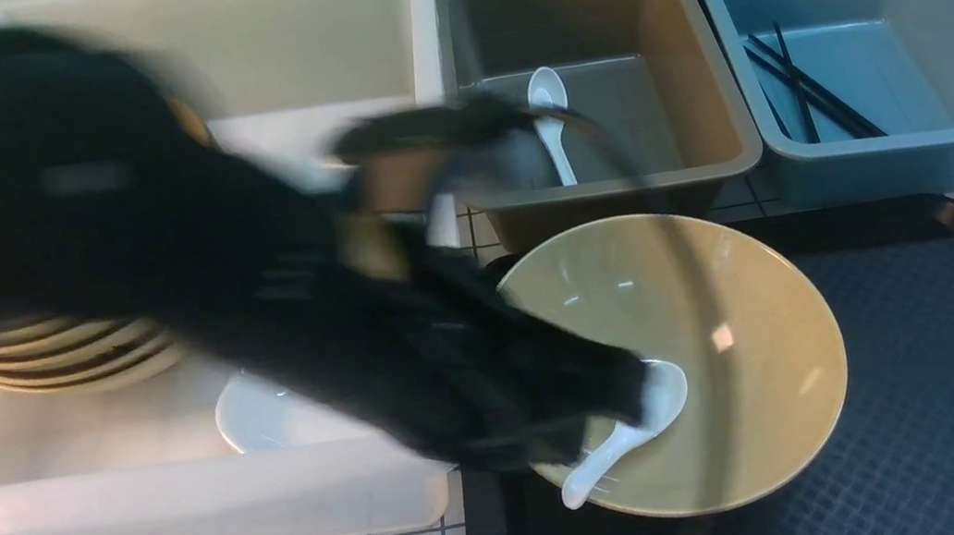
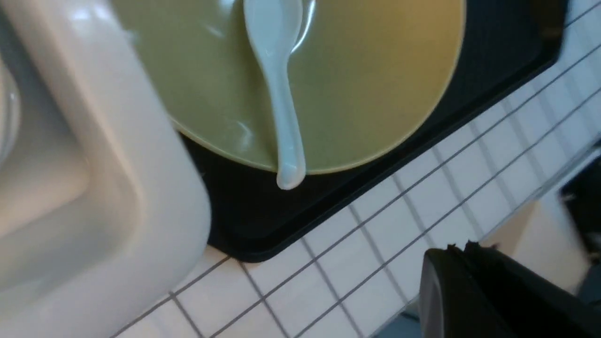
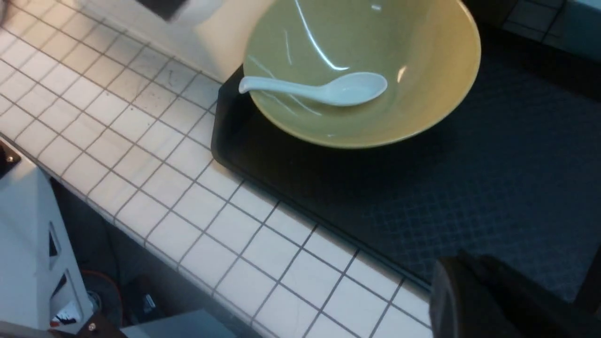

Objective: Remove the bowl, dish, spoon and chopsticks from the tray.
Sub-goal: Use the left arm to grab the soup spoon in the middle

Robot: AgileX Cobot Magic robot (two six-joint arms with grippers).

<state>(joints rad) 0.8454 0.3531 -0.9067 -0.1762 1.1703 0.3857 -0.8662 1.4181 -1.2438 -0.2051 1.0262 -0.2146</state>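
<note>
Spoon (image 3: 324, 89) in bowl (image 3: 422, 70) on tray (image 3: 469, 188), L hand (image 2: 462, 256) clenched empty, R hand (image 3: 462, 270) clenched empty

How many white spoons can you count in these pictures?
2. One spoon lies in the bowl on the tray; a second spoon lies in the grey bin. The blurred left arm may hide others.

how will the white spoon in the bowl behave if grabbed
The spoon looks glossy and glazed, so probably slippery in a pinch. It seems stiff ceramic, likely to chip if dropped. Its handle overhangs the bowl rim, so a nudge may pivot it.
</note>
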